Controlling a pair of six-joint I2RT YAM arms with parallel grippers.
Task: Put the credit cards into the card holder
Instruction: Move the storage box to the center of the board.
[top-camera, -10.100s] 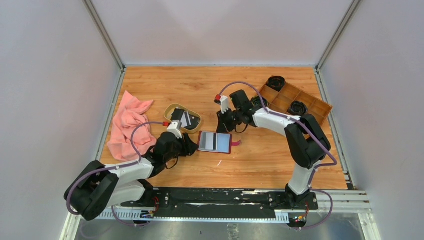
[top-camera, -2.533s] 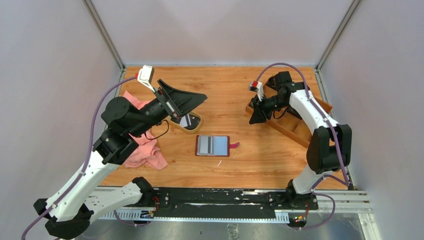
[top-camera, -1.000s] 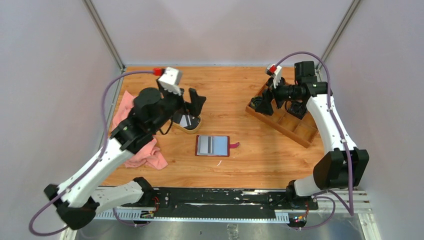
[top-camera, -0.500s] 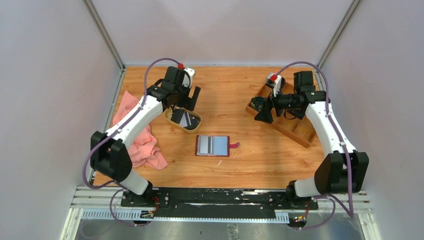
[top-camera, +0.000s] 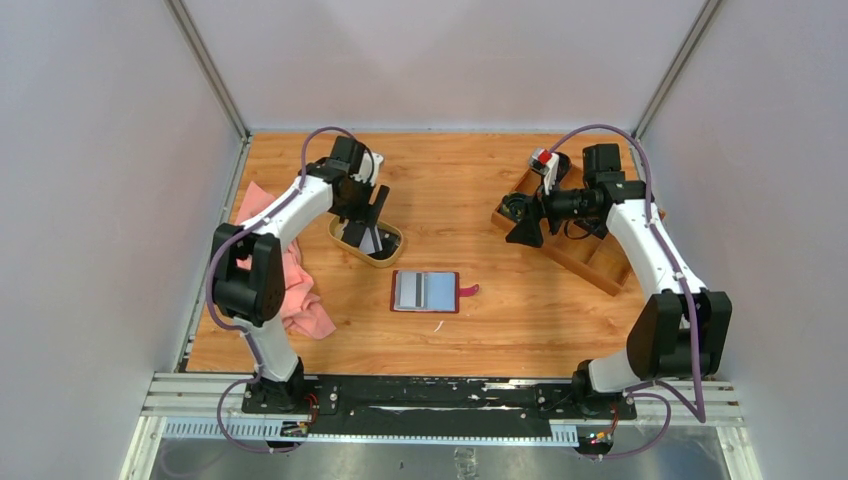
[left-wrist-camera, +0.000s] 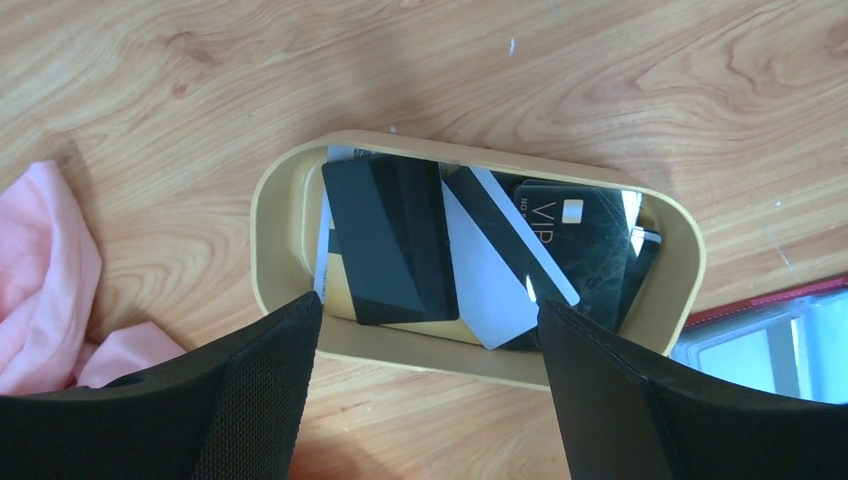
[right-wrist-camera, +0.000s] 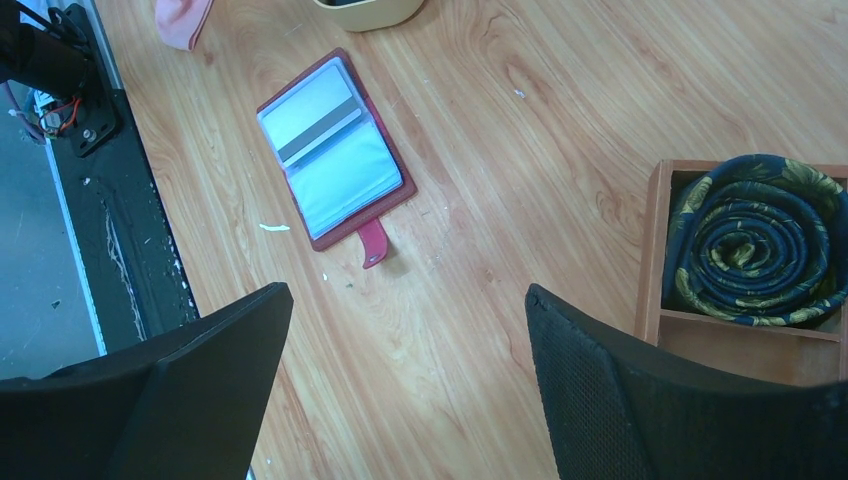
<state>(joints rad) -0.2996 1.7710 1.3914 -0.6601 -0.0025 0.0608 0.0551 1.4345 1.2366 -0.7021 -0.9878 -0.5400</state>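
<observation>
Several credit cards, black and white, lie overlapping in an oval tan dish. Left gripper hangs over the dish, jaws spread wide, nothing between them. Card holder lies open and flat on the wooden table, near the dish, grey pockets up, snap tab pointing toward the right arm's side. Right gripper hovers beside the wooden tray, jaws wide apart, empty. Rolled dark patterned fabric fills one tray compartment. Pink cloth lies left of the dish.
</observation>
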